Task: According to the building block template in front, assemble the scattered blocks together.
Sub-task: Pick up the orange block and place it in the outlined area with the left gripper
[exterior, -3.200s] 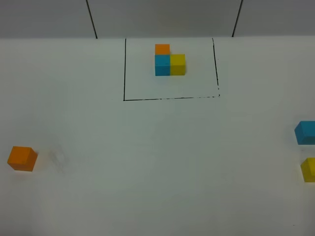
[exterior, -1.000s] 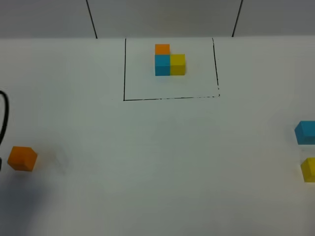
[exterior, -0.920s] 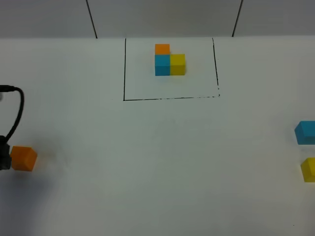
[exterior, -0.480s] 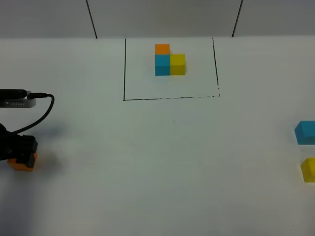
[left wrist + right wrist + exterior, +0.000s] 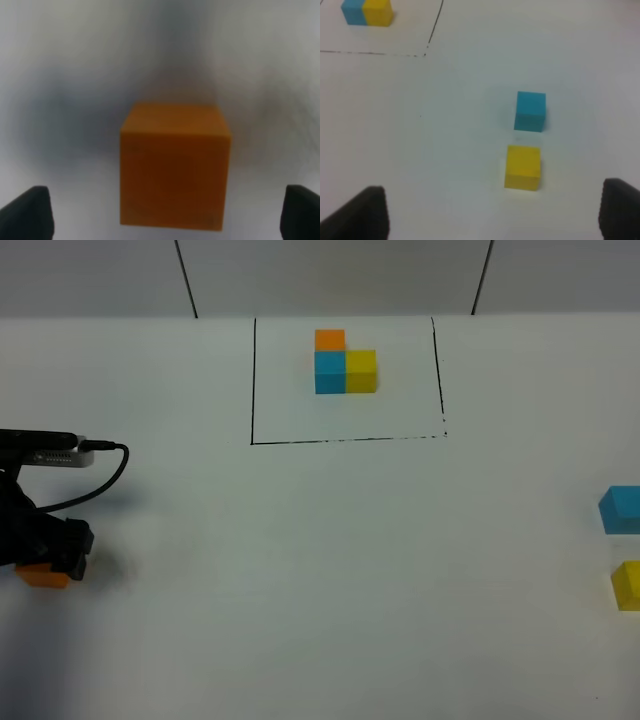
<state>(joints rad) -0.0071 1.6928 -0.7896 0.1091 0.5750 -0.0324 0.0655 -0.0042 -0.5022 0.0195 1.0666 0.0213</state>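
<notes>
While hanging low over the orange cube (image 5: 42, 577) at the surface's (image 5: 320, 570) far left, holds the left gripper's (image 5: 165, 215) jaws wide, clear of it. Shows the right gripper's (image 5: 489, 212) jaws wide too, facing blue cube (image 5: 530, 111) and yellow cube (image 5: 522, 167), well apart from the template (image 5: 345, 365).

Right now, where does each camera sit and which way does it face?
Exterior high: up high, facing down the table toward the template; left arm at the left edge, over the orange block.
Left wrist: on the left arm, close above the orange block, blurred; left jaws open, flanking it.
Right wrist: on the right arm, facing the blue block and yellow block; right jaws open in the foreground.
Shared: exterior and left wrist, orange block; exterior and right wrist, blue and yellow blocks, part of the template.
</notes>
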